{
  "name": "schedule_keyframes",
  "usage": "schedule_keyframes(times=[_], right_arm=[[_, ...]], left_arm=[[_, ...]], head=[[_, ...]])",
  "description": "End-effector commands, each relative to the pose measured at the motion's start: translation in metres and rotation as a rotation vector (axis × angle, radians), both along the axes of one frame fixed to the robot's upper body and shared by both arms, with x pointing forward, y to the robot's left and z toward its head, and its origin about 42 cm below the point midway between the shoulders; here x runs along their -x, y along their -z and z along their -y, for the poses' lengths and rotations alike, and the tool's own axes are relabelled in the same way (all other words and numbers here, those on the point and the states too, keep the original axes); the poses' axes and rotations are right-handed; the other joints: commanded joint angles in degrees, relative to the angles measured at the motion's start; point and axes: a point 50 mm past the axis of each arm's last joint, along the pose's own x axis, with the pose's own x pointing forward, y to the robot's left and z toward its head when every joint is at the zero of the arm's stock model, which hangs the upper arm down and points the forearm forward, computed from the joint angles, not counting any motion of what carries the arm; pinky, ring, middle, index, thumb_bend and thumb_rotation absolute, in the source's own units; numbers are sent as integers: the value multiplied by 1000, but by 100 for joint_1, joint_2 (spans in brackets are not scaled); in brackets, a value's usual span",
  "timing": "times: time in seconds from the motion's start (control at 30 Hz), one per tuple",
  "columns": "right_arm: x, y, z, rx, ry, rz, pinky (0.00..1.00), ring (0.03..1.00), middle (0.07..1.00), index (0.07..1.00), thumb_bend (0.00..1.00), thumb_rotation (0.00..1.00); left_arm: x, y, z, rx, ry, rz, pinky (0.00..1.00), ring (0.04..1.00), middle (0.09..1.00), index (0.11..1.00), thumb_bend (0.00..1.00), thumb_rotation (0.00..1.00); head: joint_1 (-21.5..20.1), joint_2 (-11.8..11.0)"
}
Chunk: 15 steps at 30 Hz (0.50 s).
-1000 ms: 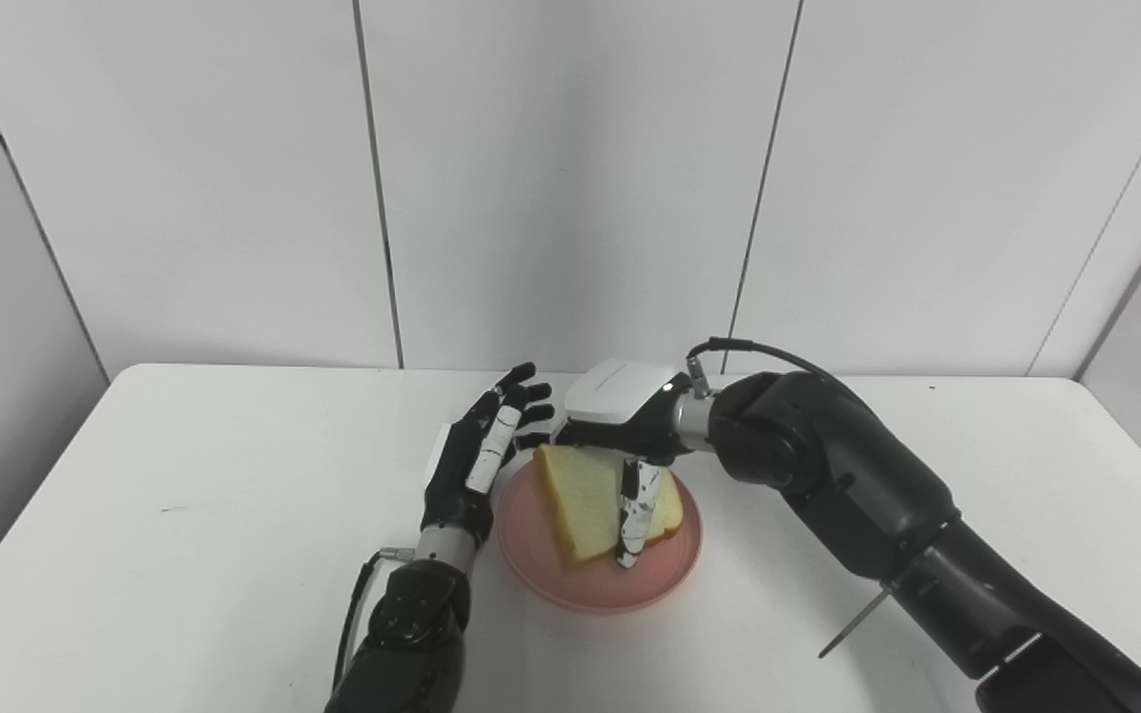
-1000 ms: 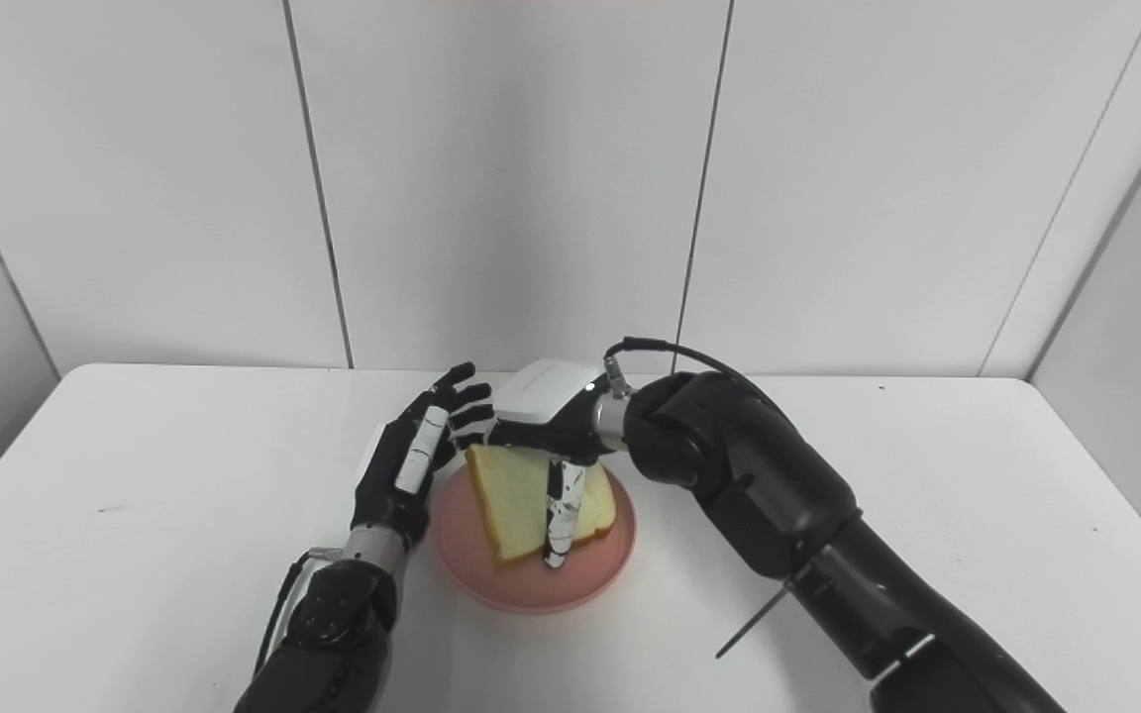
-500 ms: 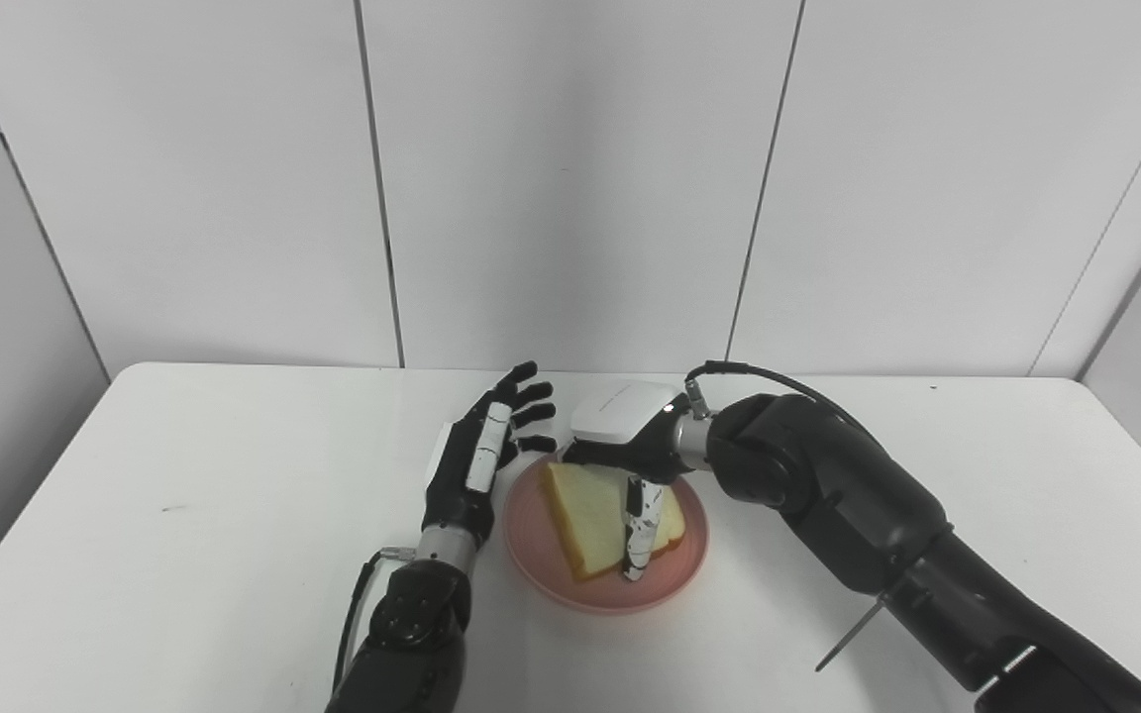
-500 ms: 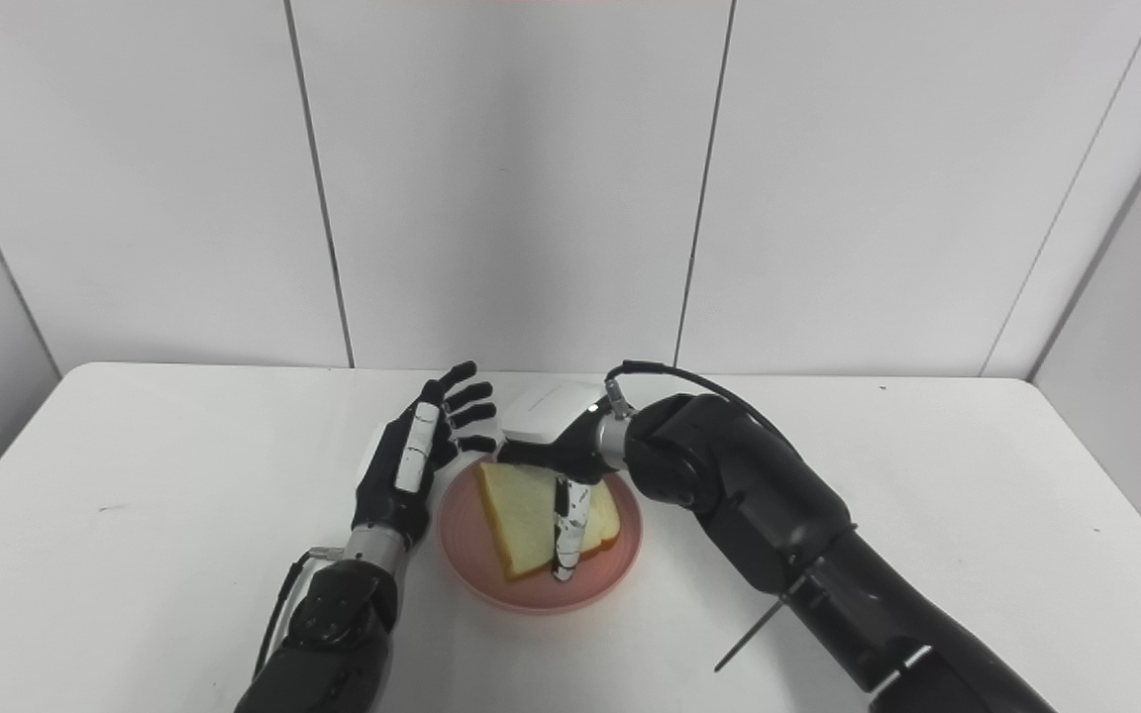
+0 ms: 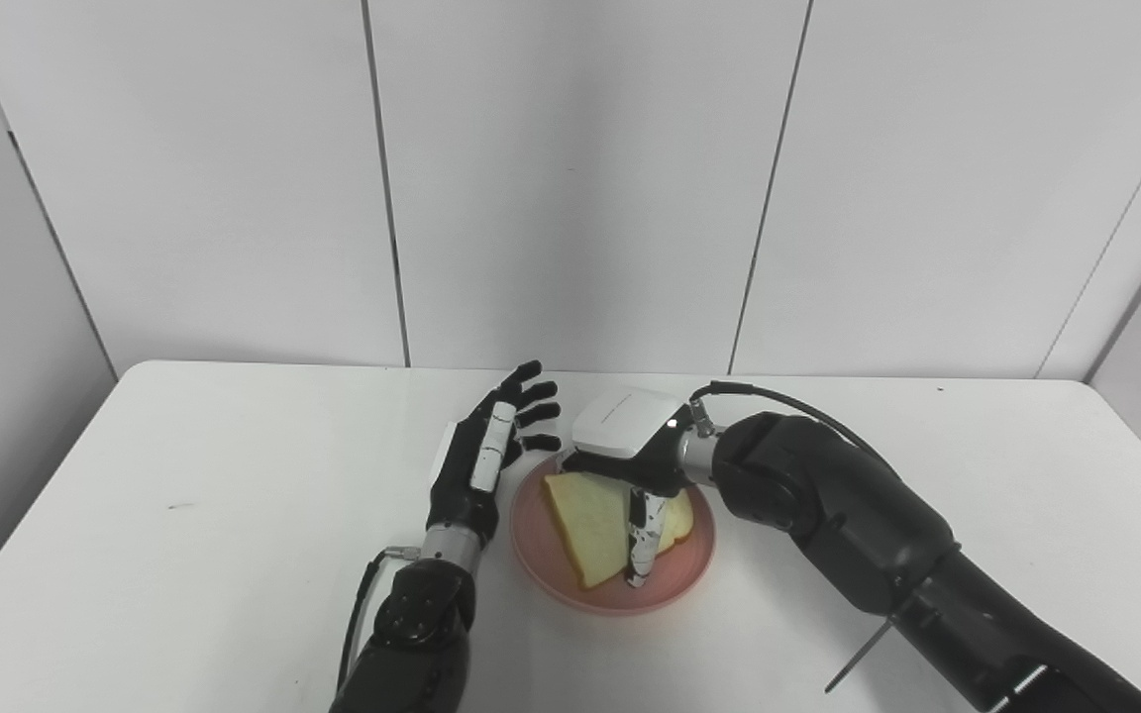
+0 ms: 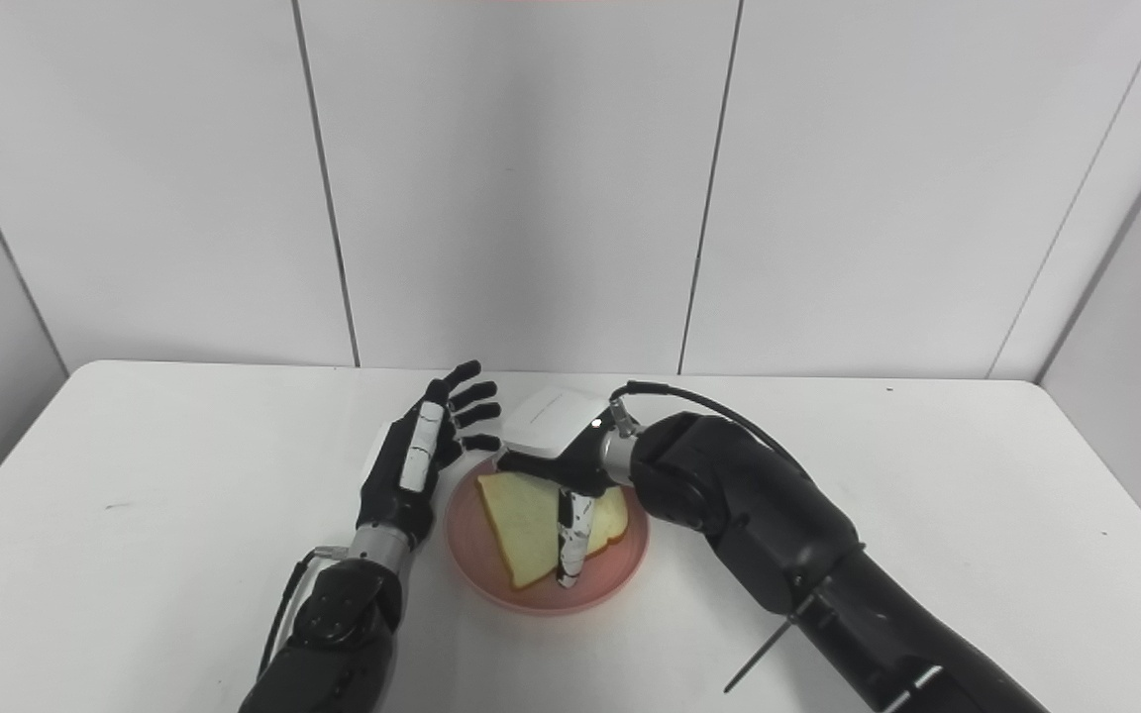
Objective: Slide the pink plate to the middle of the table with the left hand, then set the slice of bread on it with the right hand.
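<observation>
The pink plate (image 5: 677,578) sits near the middle of the white table (image 5: 234,515). A slice of bread (image 5: 585,515) rests on it, tilted with its far edge raised. My right hand (image 5: 630,441) reaches over the plate from the right and is shut on the slice of bread; the thumb (image 5: 639,543) presses its front face and the fingers are hidden behind it. My left hand (image 6: 417,465) stands upright and open just left of the plate rim, fingers spread, holding nothing.
White wall panels (image 5: 570,178) rise right behind the table's far edge. The right forearm (image 5: 887,535) crosses the table's right half. Bare tabletop lies to the left and far right.
My right hand has come down with the bread, so the slice now sits lower on the plate. The left hand has stayed where it was. The camera has shifted slightly.
</observation>
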Motion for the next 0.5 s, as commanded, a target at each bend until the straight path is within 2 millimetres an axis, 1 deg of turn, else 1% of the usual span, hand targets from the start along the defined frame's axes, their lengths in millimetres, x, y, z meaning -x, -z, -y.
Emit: schedule_keyframes(times=[0.0, 0.03, 0.07, 0.13, 0.2, 0.3, 0.47], right_arm=[[-4, -29, -1, -26, -44, 83, 693, 745, 758, 732, 908, 430], [-4, -30, -1, -23, -46, 83, 705, 751, 761, 734, 915, 433], [-4, -31, 0, -18, -47, 85, 770, 781, 780, 738, 940, 436], [-4, -32, 0, -15, -50, 87, 845, 813, 802, 739, 970, 441], [-4, -33, 1, -18, -48, 85, 888, 833, 817, 739, 992, 444], [-4, -38, 1, -6, -45, 92, 917, 852, 831, 741, 1000, 463], [-3, -48, 0, -5, -37, 102, 901, 865, 833, 738, 1000, 454]], left_arm=[[13, 21, -4, 6, -9, -28, 576, 746, 783, 793, 920, 911], [13, 21, -4, 7, -8, -27, 575, 746, 782, 793, 920, 911], [13, 21, -5, 7, -5, -27, 578, 750, 786, 797, 923, 910], [13, 21, -5, 9, -3, -27, 581, 753, 791, 802, 927, 908], [13, 21, -5, 8, -2, -27, 581, 755, 793, 805, 926, 906], [13, 22, -5, 1, -3, -28, 582, 752, 793, 807, 930, 910], [13, 21, -4, 1, -5, -26, 581, 754, 792, 811, 936, 907]], head=[[4, 5], [-19, 14], [-24, 17], [-24, 17], [-35, 22], [-42, 30], [-64, 35]])
